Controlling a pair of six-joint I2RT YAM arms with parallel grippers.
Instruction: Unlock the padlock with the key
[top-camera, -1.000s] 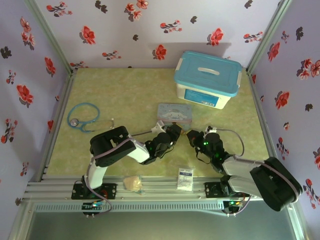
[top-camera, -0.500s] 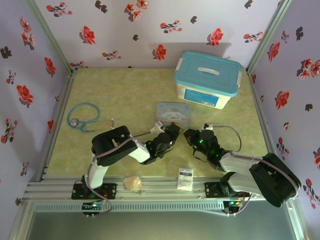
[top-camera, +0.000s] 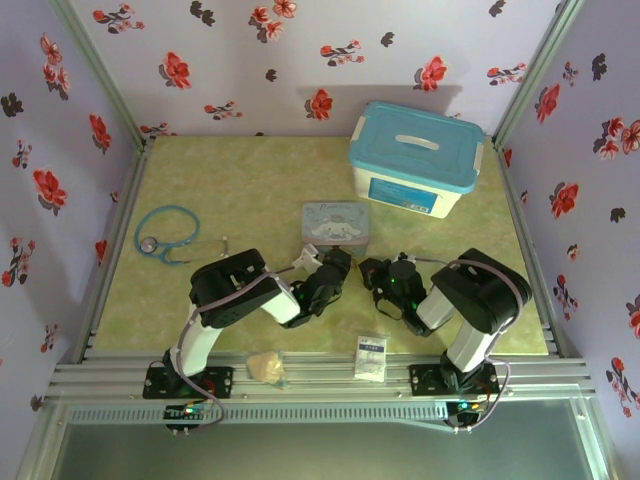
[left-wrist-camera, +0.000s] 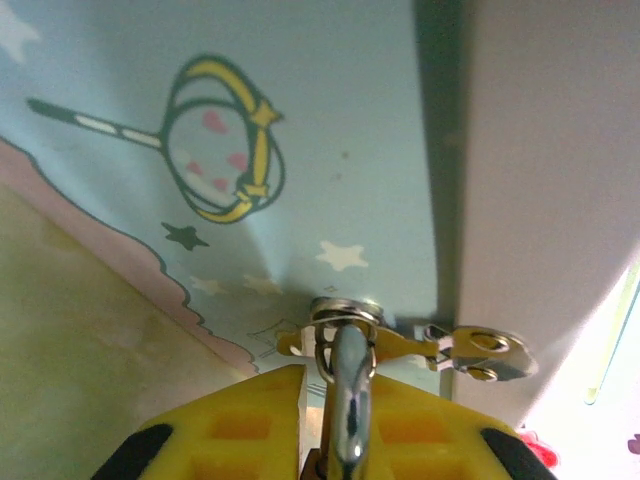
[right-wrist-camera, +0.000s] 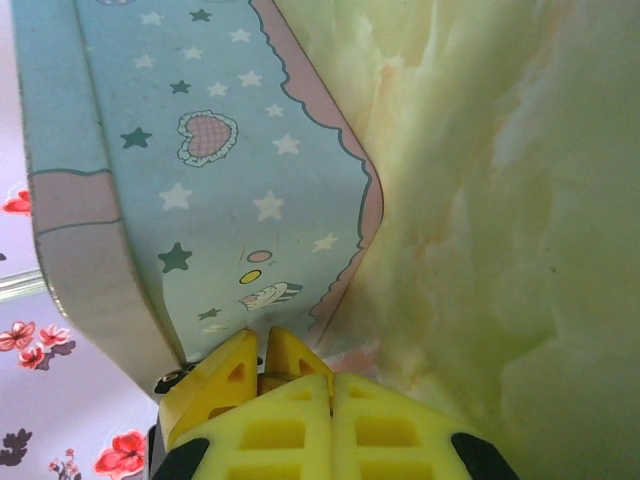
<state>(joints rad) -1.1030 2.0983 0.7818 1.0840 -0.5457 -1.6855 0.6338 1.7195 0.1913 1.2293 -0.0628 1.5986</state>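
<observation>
I had the left gripper clamped on the padlock, its shackle hooked at the hasp of the tin. The right gripper was pinched nearly closed at the tin's near edge. I could not tell whether it carried the key. The tin and the far-right box were lidded, their contents hidden.

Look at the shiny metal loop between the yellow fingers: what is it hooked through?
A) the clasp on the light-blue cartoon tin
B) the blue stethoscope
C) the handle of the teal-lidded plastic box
A: in the left wrist view the padlock's shiny metal loop, held in the left gripper, passes through the small silver clasp on the light-blue cartoon metal tin.
</observation>
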